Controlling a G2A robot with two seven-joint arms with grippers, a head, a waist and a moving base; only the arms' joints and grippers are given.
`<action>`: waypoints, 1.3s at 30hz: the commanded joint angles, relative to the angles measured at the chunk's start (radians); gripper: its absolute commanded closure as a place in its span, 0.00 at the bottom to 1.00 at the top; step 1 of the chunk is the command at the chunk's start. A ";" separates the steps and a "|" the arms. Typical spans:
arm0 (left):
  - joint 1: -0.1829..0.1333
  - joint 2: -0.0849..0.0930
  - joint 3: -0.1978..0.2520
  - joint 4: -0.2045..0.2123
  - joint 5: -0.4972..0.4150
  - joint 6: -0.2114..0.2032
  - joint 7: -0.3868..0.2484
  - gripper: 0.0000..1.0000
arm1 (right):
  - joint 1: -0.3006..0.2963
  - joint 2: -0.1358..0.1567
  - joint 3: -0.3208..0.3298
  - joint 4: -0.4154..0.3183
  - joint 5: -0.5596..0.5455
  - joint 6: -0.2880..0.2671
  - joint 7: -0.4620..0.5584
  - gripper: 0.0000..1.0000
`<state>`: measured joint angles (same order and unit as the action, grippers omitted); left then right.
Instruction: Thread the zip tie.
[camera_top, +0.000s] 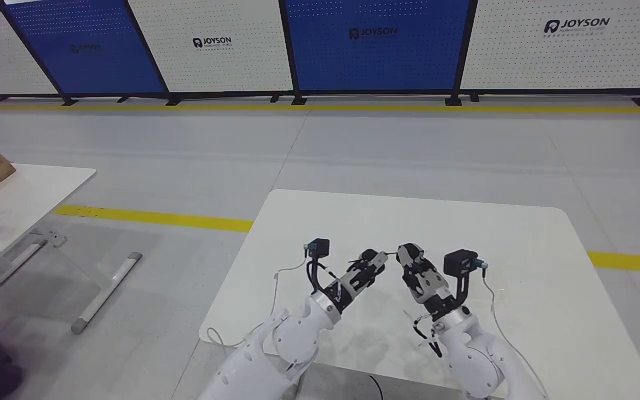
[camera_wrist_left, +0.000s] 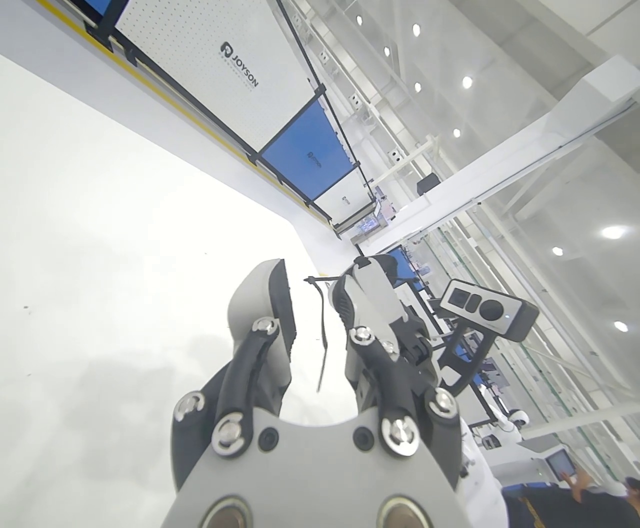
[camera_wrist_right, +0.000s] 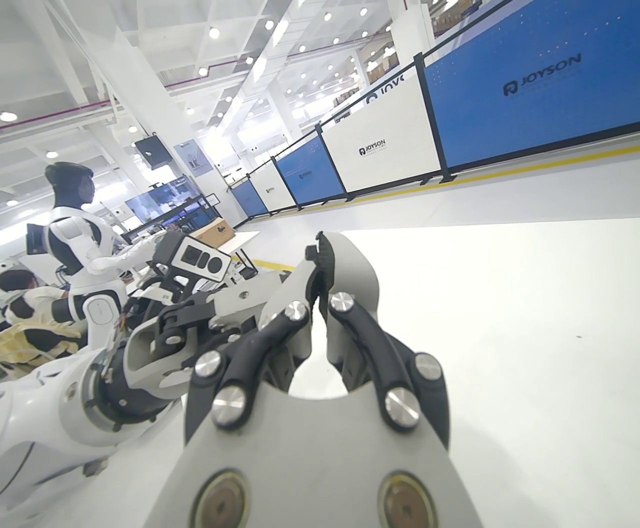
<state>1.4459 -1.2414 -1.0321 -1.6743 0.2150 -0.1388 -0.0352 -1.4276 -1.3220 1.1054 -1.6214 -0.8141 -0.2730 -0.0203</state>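
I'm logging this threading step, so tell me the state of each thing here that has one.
left gripper: jaws open, nothing gripped.
right gripper: jaws shut on the zip tie.
zip tie: not looped, strap hanging free between the left gripper's open jaws.

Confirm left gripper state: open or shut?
Open. The left gripper fingers stand apart, with the zip tie hanging in the gap.
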 joint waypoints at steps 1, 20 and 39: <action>-0.002 -0.001 0.001 0.000 0.001 0.003 0.002 0.98 | -0.001 0.000 0.001 -0.001 0.000 -0.003 0.000 1.00; -0.005 -0.002 0.003 -0.006 0.035 -0.011 -0.009 1.00 | 0.012 -0.001 0.001 0.000 -0.008 -0.002 0.028 1.00; -0.013 -0.008 0.009 0.003 0.042 0.034 0.022 1.00 | 0.005 0.003 0.024 0.003 0.026 -0.035 0.050 0.00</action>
<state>1.4334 -1.2493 -1.0235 -1.6712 0.2574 -0.1064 -0.0146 -1.4206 -1.3192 1.1287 -1.6173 -0.7820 -0.3069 0.0325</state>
